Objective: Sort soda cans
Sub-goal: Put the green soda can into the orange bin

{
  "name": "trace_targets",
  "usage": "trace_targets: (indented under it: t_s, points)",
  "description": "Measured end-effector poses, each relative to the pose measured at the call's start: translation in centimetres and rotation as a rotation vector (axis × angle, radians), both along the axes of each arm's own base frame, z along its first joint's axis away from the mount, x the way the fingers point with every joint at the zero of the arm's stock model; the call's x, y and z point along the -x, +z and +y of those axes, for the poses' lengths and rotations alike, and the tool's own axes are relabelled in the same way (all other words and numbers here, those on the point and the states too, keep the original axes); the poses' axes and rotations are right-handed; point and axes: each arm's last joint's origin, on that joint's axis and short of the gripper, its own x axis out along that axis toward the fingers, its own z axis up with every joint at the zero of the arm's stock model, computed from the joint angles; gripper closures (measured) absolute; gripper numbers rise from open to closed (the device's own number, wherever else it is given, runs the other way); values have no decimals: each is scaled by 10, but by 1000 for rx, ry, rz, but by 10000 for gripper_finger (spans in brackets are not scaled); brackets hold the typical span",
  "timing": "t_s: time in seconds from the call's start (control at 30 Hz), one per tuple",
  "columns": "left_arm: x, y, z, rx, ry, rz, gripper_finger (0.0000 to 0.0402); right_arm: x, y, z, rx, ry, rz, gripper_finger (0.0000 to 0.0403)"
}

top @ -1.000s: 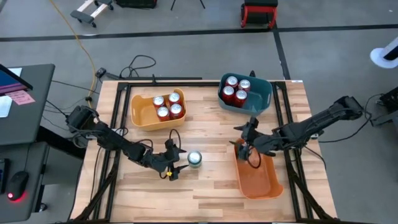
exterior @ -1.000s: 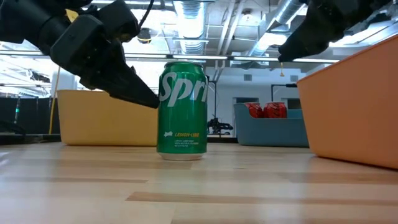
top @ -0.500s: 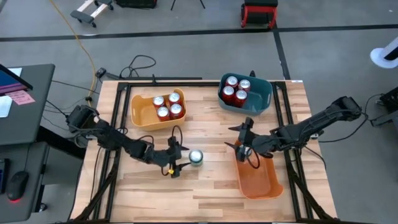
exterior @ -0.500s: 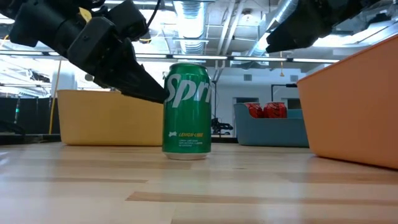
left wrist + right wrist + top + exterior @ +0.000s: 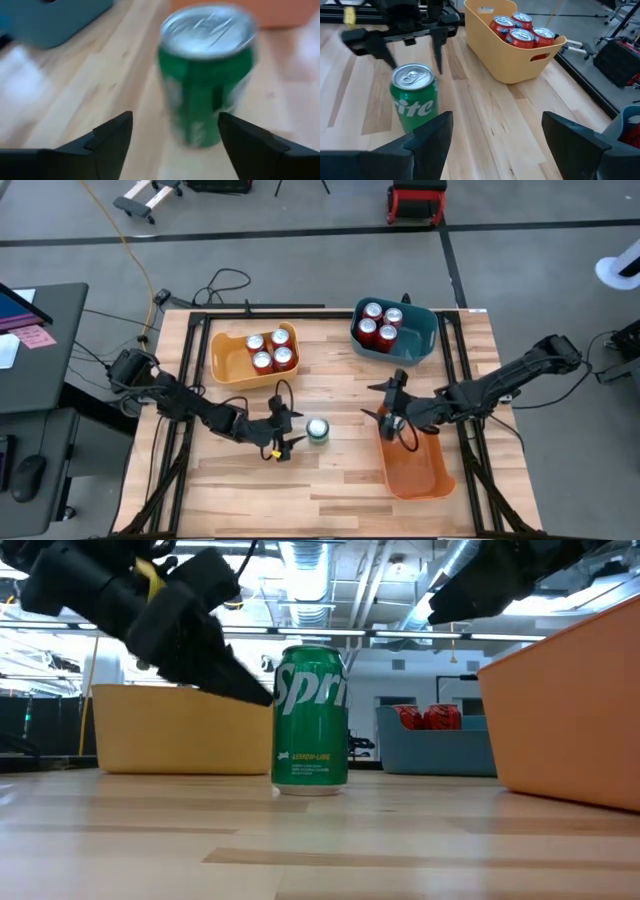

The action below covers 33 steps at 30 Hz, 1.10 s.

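Observation:
One green soda can point(image 5: 318, 429) stands upright on its base mid-table; it also shows in the low view as the green can point(image 5: 310, 720) and in the left wrist view as the green can point(image 5: 206, 75). My left gripper point(image 5: 290, 430) is open, just left of the can, its fingers spread no wider than the can. Several red cans stand in the yellow bin point(image 5: 225, 370), and several more in the teal bin point(image 5: 425, 340). My right gripper point(image 5: 385, 402) is open above the orange bin's far corner and touches nothing. No second green can shows. My left gripper comes level from the table's left. In the low view one fingertip point(image 5: 262, 695) meets the green can's side wall point(image 5: 282, 700) above mid-height. The can stands upright on the table, not lifted. Whether the other finger touches it, I cannot tell.
The orange bin point(image 5: 437, 480) lies at the table's right near side, its visible floor bare. The yellow bin is at the far left and the teal bin at the far right. Bare wood lies between the green can and the orange bin. Black frame rails run along the table's edges.
My left gripper has moved only a little, staying just left of the green can. The can, still upright, has slid a little toward the right and the far edge. My right gripper has shifted slightly left over the orange bin's corner.

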Motion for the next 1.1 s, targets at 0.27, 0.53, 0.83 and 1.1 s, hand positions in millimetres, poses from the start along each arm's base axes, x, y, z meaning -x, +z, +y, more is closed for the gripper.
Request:
trace_targets:
  t_s: [0.27, 0.53, 0.83, 1.1]
  points:
    - [6, -1, -11, -17, 22, 0, 173, 0, 0, 0, -4, -1, 1, 79]
    - [41, -29, -10, 2, 38, -100, 135, 0, 0, 1, -37, 6, -5, 79]
    - [40, -22, 7, 120, -55, -254, 27, -3, 4, 0, -36, 10, -42, 79]
    - [20, -15, 10, 101, -82, -238, 7, -1, 3, 3, -35, 27, -36, 79]
